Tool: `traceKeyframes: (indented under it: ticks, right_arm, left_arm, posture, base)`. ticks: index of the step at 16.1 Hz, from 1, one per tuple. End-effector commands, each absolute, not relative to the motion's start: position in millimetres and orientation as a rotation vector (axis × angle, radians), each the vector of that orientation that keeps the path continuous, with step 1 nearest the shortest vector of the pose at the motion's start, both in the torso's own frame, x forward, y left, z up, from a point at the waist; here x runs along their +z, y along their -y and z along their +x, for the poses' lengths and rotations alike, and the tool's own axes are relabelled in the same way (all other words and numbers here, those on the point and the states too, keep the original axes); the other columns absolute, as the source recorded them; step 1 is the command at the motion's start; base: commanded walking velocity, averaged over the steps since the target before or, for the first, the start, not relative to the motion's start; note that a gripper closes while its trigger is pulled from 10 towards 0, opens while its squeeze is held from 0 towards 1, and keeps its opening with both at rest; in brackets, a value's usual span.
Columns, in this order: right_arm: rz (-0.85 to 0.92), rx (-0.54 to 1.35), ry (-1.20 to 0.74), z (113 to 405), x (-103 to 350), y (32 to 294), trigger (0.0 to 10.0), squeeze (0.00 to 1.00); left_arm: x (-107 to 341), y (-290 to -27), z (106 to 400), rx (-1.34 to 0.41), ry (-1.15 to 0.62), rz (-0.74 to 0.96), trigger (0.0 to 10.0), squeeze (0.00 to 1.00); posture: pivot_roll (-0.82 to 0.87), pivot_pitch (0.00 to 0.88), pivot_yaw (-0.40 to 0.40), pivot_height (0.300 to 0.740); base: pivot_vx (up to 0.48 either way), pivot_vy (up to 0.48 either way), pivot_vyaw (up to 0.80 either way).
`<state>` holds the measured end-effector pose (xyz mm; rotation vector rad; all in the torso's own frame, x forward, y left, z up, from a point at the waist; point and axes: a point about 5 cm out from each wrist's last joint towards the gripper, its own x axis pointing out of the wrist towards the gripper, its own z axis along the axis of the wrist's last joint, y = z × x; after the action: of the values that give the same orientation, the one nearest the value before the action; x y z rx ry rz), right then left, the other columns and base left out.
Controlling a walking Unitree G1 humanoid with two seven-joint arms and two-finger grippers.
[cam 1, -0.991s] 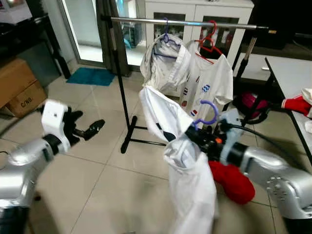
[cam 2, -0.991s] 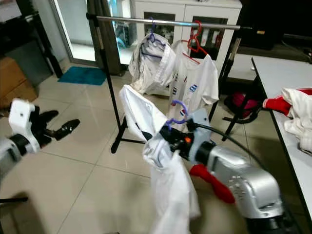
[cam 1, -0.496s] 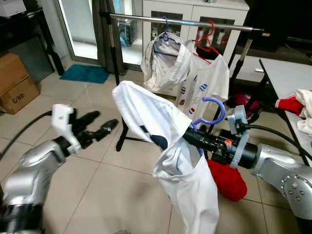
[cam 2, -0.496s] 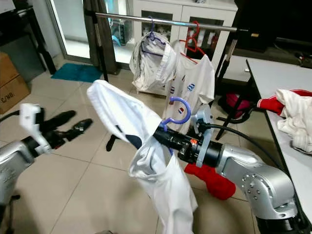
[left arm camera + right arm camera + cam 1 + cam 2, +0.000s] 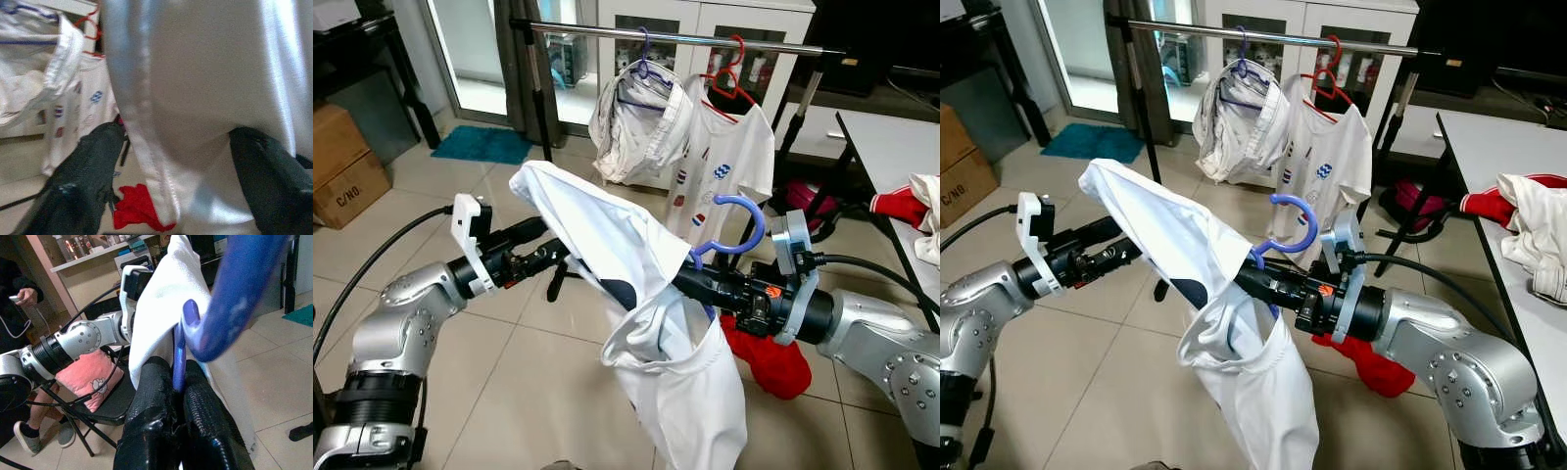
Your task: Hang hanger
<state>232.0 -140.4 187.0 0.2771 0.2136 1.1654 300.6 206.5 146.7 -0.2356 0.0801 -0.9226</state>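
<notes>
Behind the right pincer (image 5: 178,401) pinching the purple hanger (image 5: 230,298) sits a person (image 5: 22,298).

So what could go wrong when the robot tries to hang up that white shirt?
The white shirt sits bunched and lopsided on the purple hanger pinched in the right gripper, so it might slip off. The left gripper is open around one sleeve edge and could tug it crooked. The rail already holds two garments, so the hook may snag them.
</notes>
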Motion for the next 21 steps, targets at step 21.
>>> traceKeyframes:
  ticks: [21]
  right_arm:
    - [0.298, 1.198, -0.161, 229.6, 192.9, 134.7, 10.0, 0.00]
  left_arm:
    - [163.1, -219.6, 313.5, -0.944, -0.001, -0.290, 0.0, 0.00]
  posture:
    - [-0.12, 0.000, 0.053, 0.740]
  base:
    - [0.000, 0.000, 0.00]
